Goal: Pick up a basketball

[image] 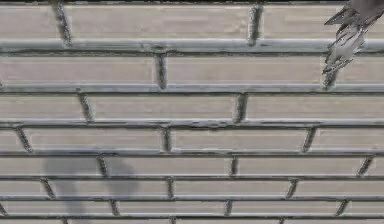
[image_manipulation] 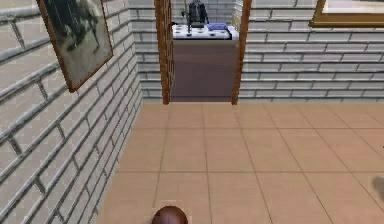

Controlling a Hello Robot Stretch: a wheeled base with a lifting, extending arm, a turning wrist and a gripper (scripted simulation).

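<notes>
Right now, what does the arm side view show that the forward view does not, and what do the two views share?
The arm side view adds a tan tiled floor, a brown wooden door frame, a dark framed picture on the wall, and a round reddish-brown ball at its bottom edge, possibly the basketball. The forward view adds dark spiky shapes at its top right corner. Both share a pale brick wall.

A framed picture hangs on the brick wall near a wooden doorway.
</notes>
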